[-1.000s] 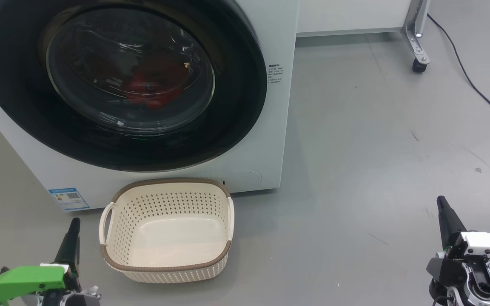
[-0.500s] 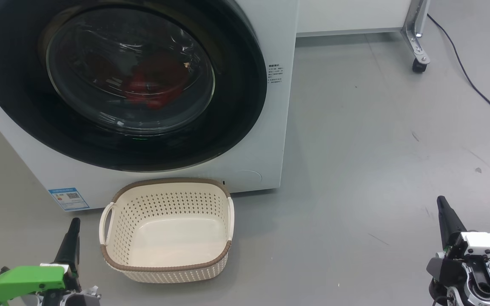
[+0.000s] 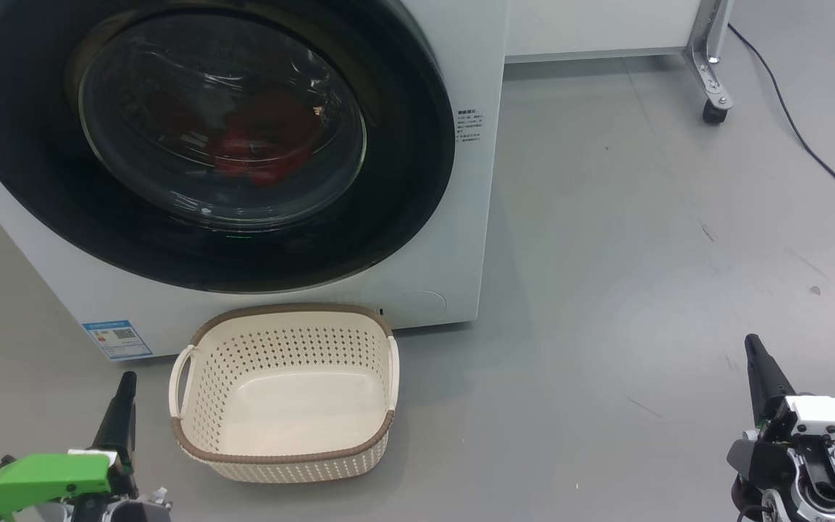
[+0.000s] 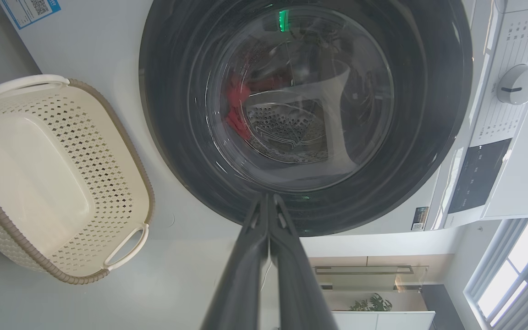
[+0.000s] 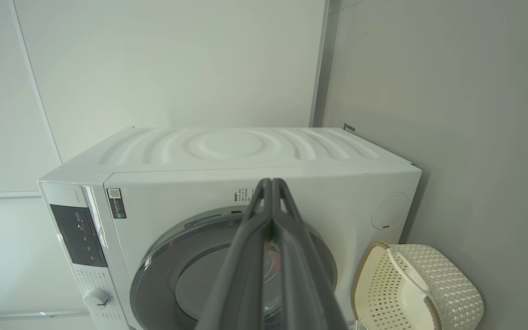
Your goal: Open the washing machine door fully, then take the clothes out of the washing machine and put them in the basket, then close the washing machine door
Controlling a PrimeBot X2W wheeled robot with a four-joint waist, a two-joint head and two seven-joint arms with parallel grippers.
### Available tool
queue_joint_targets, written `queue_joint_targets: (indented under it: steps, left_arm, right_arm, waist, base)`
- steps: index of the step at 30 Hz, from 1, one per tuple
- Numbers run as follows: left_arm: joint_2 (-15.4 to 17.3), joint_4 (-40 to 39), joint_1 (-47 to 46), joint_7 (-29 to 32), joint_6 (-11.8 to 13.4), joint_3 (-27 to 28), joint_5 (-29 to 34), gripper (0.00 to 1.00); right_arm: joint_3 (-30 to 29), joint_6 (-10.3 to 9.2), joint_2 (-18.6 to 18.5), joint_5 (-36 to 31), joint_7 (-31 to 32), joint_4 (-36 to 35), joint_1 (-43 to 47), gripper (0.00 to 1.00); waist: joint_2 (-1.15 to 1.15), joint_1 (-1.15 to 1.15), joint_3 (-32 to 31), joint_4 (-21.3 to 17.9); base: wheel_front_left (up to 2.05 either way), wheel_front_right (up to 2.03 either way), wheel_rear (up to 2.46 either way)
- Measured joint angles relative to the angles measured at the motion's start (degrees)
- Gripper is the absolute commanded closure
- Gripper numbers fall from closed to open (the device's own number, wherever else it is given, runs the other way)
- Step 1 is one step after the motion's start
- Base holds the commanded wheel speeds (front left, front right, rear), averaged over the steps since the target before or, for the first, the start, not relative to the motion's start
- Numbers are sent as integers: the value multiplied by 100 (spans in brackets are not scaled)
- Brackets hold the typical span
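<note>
The white washing machine (image 3: 472, 217) fills the upper left of the head view, and its round black-rimmed door (image 3: 403, 188) lies flat against the front. Red clothes (image 3: 265, 145) show dimly through the glass, also in the left wrist view as clothes (image 4: 235, 103). An empty cream basket (image 3: 283, 453) stands on the floor just before the machine. My left gripper (image 3: 126, 378) is shut low at the left, beside the basket's handle, holding nothing. My right gripper (image 3: 752, 342) is shut at the lower right, far from the machine. Both wrist views show the fingers (image 4: 268, 220) and fingers (image 5: 271, 201) pressed together.
Grey floor (image 3: 642, 254) stretches to the right of the machine. A metal cart leg with a castor (image 3: 715, 109) and a black cable (image 3: 809, 145) lie at the far right. The machine's dial (image 4: 518, 85) and dark control panel (image 4: 477, 176) appear in the left wrist view.
</note>
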Motion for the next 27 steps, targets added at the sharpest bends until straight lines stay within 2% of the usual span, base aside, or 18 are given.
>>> queue_joint_targets:
  steps: [19,20,27]
  left_arm:
    - [-33,110,58,-1,8,-10,0,100]
    - [-64,172,113,-1,8,-16,-2,0]
    - [-121,243,225,-53,8,-70,0,0]
  right_arm:
    - [3,-4,36,-7,-4,99,60,100]
    - [9,-4,68,-7,-4,158,122,0]
    - [18,-4,131,-26,-21,233,255,0]
  waist:
    - [0,0,-1,-1]
    - [0,0,-1,-1]
    - [0,0,4,-4]
  base:
    - [0,0,0]
    - [0,0,0]
    - [0,0,0]
